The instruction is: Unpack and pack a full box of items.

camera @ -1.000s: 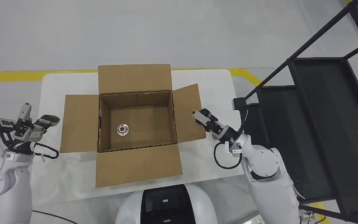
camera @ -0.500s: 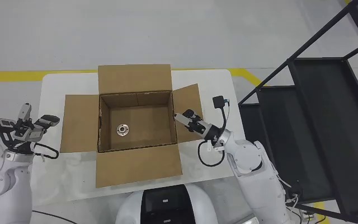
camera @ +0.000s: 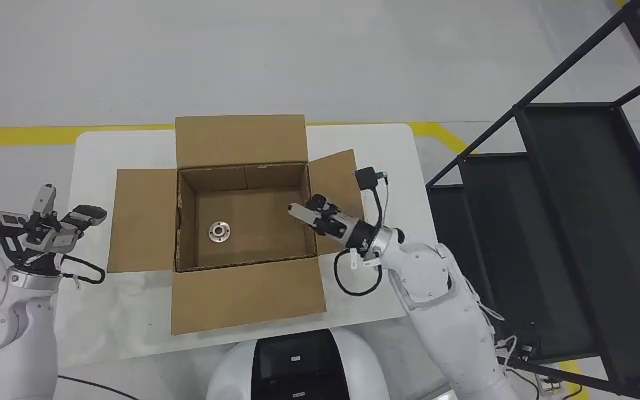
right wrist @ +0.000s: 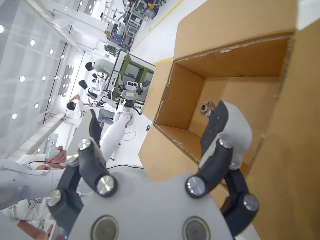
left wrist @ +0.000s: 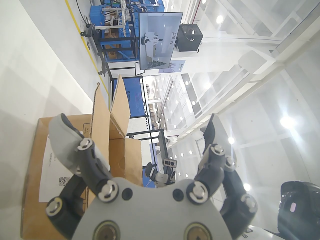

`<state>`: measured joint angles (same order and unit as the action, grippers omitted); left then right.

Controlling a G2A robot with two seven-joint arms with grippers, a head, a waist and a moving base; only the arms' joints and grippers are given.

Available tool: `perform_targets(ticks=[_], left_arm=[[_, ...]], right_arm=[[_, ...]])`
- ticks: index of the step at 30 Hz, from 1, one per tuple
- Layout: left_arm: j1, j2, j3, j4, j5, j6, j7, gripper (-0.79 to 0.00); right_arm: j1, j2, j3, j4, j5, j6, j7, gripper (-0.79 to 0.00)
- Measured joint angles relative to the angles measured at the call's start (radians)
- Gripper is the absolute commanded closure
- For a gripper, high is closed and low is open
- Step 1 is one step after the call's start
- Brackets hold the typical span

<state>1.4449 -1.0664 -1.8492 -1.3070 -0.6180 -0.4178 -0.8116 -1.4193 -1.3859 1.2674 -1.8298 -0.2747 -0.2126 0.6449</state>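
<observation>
right gripper [camera: 298, 212] swung in over the box [camera: 245, 180]
its fingers [right wrist: 215, 123] were spread, empty, nearing the lone metal fitting [camera: 219, 232]; left gripper [camera: 68, 206] sat spread too.

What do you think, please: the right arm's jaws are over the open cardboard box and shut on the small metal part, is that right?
Not quite: the right gripper is over the open cardboard box, but its jaws are open and empty. The small metal part lies on the box floor, apart from them, as the right wrist view shows.
</observation>
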Motion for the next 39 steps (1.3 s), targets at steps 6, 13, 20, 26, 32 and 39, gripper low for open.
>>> perform_targets(ticks=[6,13,20,26,32,39], left_arm=[[0.000,0.000,0.000,0.000,0.000,0.000,0.000,-0.785],[0.000,0.000,0.000,0.000,0.000,0.000,0.000,-0.785],[0.000,0.000,0.000,0.000,0.000,0.000,0.000,-0.785],[0.000,0.000,0.000,0.000,0.000,0.000,0.000,-0.785],[0.000,0.000,0.000,0.000,0.000,0.000,0.000,-0.785],[0.000,0.000,0.000,0.000,0.000,0.000,0.000,-0.785]], right_arm=[[0.233,-0.029,-0.202,0.164,-0.147,0.163,0.015,-0.785],[0.393,-0.061,-0.383,0.311,-0.296,0.309,0.059,-0.785],[0.493,-0.093,-0.519,0.393,-0.445,0.387,0.080,-0.785],[0.506,-0.095,-0.535,0.407,-0.466,0.376,0.092,-0.785],[0.506,-0.095,-0.535,0.406,-0.465,0.376,0.092,-0.785],[0.507,-0.098,-0.541,0.412,-0.472,0.367,0.078,-0.785]])
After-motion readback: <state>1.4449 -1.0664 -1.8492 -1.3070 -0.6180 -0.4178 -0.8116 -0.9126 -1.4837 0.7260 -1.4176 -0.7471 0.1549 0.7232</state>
